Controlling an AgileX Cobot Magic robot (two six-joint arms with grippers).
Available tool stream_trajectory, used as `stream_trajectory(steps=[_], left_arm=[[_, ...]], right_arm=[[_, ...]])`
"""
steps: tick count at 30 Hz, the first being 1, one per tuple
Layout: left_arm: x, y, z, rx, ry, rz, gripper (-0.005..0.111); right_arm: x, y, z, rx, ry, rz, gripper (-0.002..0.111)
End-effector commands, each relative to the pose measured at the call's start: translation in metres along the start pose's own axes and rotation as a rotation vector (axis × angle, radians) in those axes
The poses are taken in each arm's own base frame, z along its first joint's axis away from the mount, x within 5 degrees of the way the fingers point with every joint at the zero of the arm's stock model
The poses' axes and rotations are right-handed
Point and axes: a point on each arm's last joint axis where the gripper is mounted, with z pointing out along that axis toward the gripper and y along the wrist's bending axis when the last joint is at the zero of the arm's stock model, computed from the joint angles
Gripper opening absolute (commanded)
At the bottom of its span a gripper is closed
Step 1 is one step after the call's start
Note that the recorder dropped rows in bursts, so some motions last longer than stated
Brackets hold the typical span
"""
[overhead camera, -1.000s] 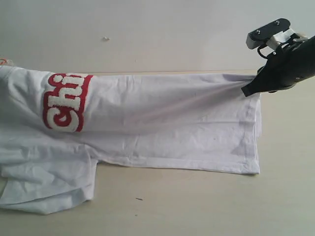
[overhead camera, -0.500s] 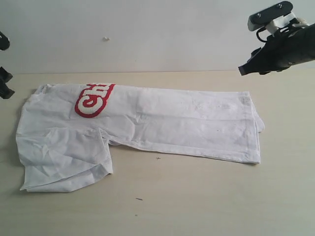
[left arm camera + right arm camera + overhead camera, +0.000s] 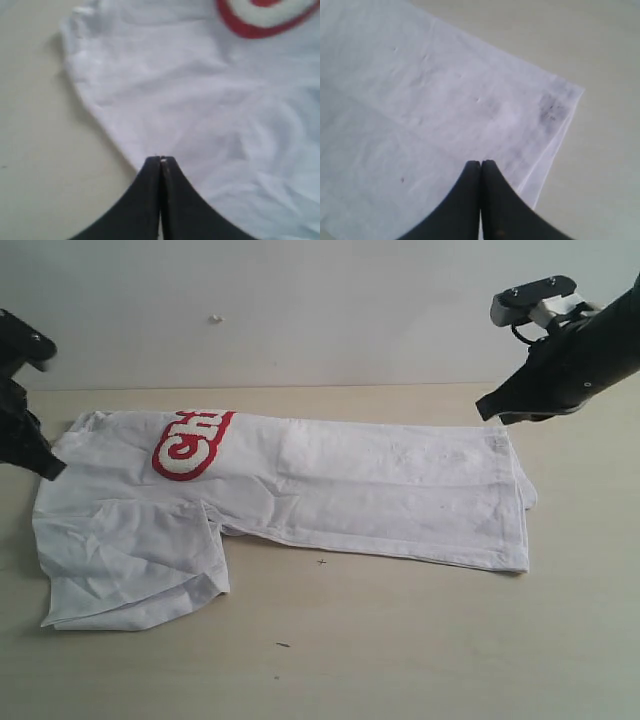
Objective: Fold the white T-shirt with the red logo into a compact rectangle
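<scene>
The white T-shirt (image 3: pixel 350 495) lies flat on the table, folded lengthwise, with one sleeve (image 3: pixel 130 570) spread at the front left. Part of the red logo (image 3: pixel 190 443) shows along its far fold, and a corner of the red logo (image 3: pixel 260 17) appears in the left wrist view. My left gripper (image 3: pixel 48 468) hovers at the shirt's left edge (image 3: pixel 100 125), jaws shut and empty (image 3: pixel 161 160). My right gripper (image 3: pixel 487 408) hangs above the shirt's right hem corner (image 3: pixel 560 107), jaws shut with nothing in them (image 3: pixel 481 163).
The light wooden table (image 3: pixel 400 640) extends in front of the shirt and to its right. A pale wall (image 3: pixel 300 310) rises behind the table's far edge, with a small speck (image 3: pixel 214 318) on it.
A second ago the right gripper held the hem stretched taut. It has let go, and the shirt now lies flat. The left gripper has come in at the shirt's left edge.
</scene>
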Motion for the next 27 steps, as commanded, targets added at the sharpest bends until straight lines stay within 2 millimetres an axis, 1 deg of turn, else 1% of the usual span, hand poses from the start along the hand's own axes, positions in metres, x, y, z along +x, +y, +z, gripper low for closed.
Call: stream_trajectory(steps=[1, 3, 5, 7, 9, 11, 12, 16, 21, 27], left_arm=[[-0.013, -0.046, -0.005, 0.279, -0.040, 0.022, 0.000], [-0.016, -0.061, -0.005, 0.348, -0.061, 0.034, 0.000], [-0.012, -0.077, -0.002, 0.372, -0.035, 0.081, 0.000], [-0.004, -0.090, 0.002, 0.381, 0.013, 0.154, 0.000], [0.005, -0.100, 0.005, 0.387, 0.056, 0.190, 0.000], [0.012, -0.103, 0.007, 0.382, 0.080, 0.185, 0.003], [0.017, -0.105, 0.009, 0.380, 0.088, 0.176, 0.006], [0.030, -0.110, 0.014, 0.381, 0.115, 0.170, 0.015], [0.038, -0.113, 0.016, 0.384, 0.129, 0.171, 0.017], [0.039, -0.115, 0.020, 0.365, 0.121, 0.191, 0.017]], right_arm=[[0.004, 0.005, -0.007, -0.048, 0.063, -0.013, 0.000], [0.003, 0.007, -0.014, -0.055, 0.064, -0.018, 0.000], [0.001, 0.009, -0.022, -0.059, 0.061, -0.024, 0.000], [-0.001, 0.010, -0.031, -0.060, 0.049, -0.029, 0.000], [-0.002, 0.012, -0.038, -0.067, 0.041, -0.027, 0.000], [-0.003, 0.014, -0.043, -0.079, 0.036, -0.019, 0.000], [-0.001, 0.016, -0.045, -0.087, 0.035, -0.009, 0.000], [0.006, 0.018, -0.044, -0.089, 0.041, 0.004, 0.000], [0.009, 0.020, -0.044, -0.108, 0.050, 0.020, 0.000], [0.008, 0.022, -0.044, -0.131, 0.044, 0.036, 0.000]])
